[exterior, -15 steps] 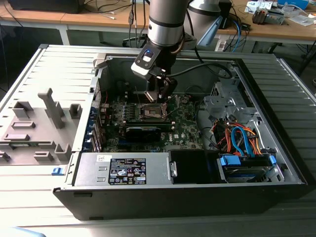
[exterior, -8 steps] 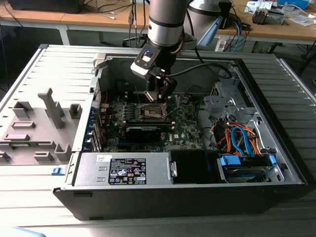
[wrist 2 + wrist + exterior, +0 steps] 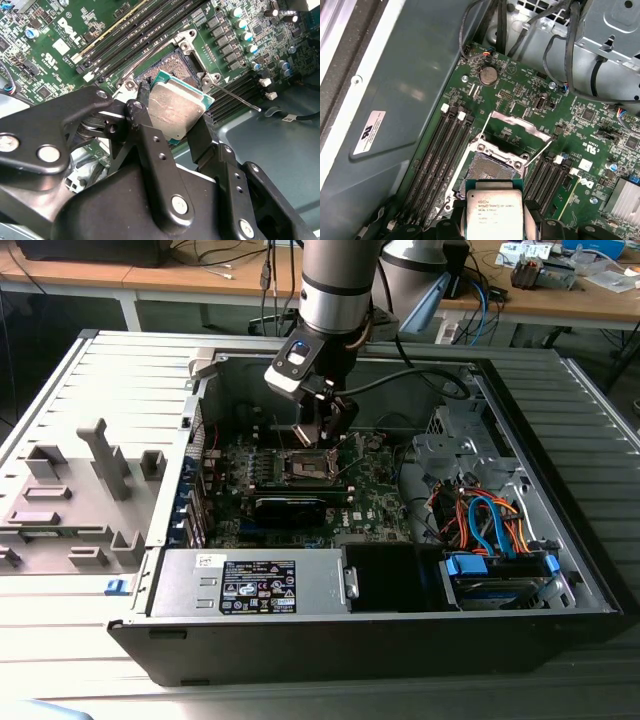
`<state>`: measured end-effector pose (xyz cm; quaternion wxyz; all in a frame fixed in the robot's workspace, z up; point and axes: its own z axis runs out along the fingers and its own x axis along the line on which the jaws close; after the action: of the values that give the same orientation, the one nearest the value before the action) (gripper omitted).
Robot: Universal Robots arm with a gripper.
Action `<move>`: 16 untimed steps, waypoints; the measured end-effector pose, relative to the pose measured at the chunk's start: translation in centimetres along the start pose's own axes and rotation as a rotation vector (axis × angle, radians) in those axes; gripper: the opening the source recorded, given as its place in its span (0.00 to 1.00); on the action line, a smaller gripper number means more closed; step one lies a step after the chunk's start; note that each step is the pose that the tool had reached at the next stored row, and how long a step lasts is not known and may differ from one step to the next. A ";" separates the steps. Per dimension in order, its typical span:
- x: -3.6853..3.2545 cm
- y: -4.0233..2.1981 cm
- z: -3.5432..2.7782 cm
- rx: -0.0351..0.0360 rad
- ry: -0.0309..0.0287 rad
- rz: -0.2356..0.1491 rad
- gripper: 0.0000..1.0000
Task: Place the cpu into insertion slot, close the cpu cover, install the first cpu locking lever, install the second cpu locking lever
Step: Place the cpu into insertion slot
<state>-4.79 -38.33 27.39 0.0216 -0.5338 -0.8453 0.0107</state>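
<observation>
1. Into the open computer case (image 3: 300, 645) we go, and the gripper (image 3: 323, 440) hangs low over the motherboard (image 3: 520, 95).
2. Its fingers (image 3: 150, 137) are clamped on the cpu (image 3: 176, 107), one black pad on each of two opposite edges, silvery lid facing up.
3. The key relation: the insertion slot (image 3: 487, 172) lies directly under and just beyond the chip. In both wrist views the chip covers the socket's near edge while the bare pin field shows past it, so I judge it is held above the socket, not seated.
4. In the first wrist view the chip's edges look roughly square with the socket rim.
5. The cpu cover (image 3: 520, 122) is flipped open on the socket's far side, and the thin locking levers (image 3: 539, 152) stand released on both sides.
</observation>
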 end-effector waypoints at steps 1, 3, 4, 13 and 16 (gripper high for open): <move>0.00 0.00 0.00 -0.0001 0.0001 0.000 0.55; -0.03 0.07 0.00 -0.0001 0.0001 0.001 0.55; -0.04 0.08 0.00 -0.0001 0.0000 0.001 0.55; -0.07 0.14 0.00 -0.0001 0.0001 0.005 0.55; -0.07 0.14 0.01 -0.0001 0.0002 0.007 0.55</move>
<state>-4.63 -38.33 27.37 0.0217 -0.5368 -0.8434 0.0106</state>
